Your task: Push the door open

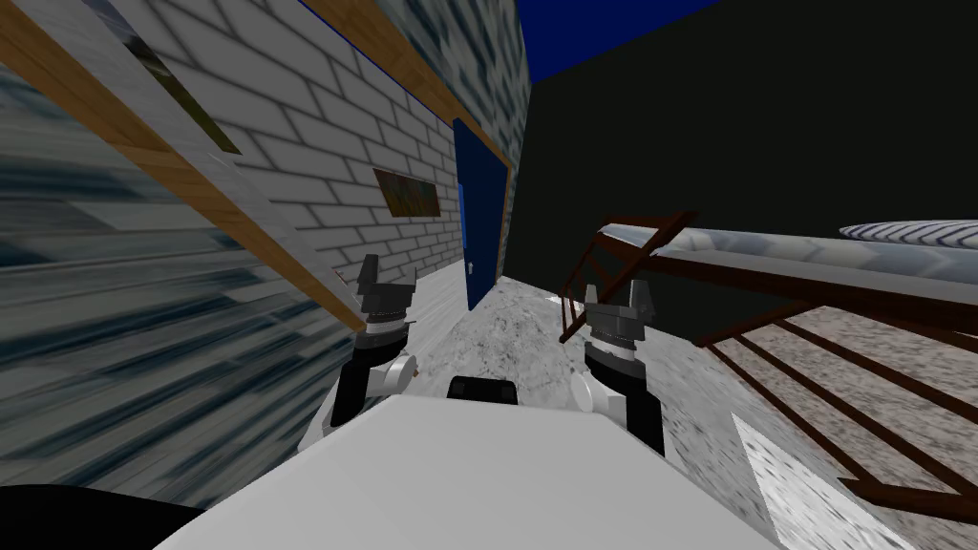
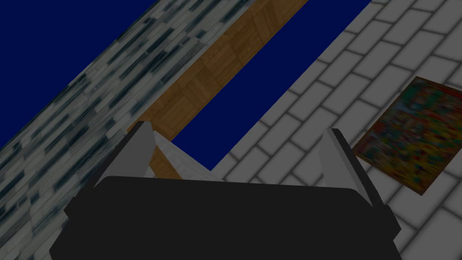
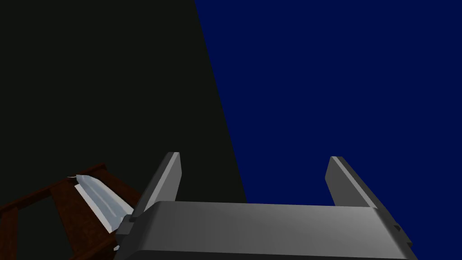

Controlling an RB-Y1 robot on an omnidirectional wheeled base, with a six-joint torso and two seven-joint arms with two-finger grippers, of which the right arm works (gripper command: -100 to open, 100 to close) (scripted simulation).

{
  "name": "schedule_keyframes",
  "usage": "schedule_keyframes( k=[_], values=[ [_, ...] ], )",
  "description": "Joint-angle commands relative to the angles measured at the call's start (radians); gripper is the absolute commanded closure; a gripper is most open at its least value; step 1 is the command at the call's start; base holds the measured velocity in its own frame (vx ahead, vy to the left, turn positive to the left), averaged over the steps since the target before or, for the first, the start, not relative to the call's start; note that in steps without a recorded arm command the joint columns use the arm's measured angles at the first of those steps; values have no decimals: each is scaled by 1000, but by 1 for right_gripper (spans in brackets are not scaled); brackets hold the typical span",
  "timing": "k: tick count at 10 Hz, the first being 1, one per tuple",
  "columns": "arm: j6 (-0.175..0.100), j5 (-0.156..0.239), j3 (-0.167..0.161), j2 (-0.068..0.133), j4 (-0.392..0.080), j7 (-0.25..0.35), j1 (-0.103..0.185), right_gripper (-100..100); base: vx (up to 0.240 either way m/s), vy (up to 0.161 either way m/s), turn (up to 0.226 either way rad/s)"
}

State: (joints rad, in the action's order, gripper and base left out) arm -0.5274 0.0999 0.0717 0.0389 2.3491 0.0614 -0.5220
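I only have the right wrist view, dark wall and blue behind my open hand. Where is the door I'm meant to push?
Observer: The head view has the blue door ahead to the left, set in the white brick wall.
Operator: Is either hand on it?
Observer: No, the left hand and the right hand both hang well short of it.
Operator: Is the left hand open?
Observer: Yes, its fingers stand apart, pointing at the brick wall near a colourful picture.
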Motion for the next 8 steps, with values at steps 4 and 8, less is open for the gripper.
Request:
schedule_keyframes(
  k=[4, 8],
  values=[
    [-15, -7, -35, 20, -105, 1, 35, -100, 149, -9, 125],
    [-27, -13, -62, 32, -188, 1, 63, -100, 136, -29, 87]
  ],
)
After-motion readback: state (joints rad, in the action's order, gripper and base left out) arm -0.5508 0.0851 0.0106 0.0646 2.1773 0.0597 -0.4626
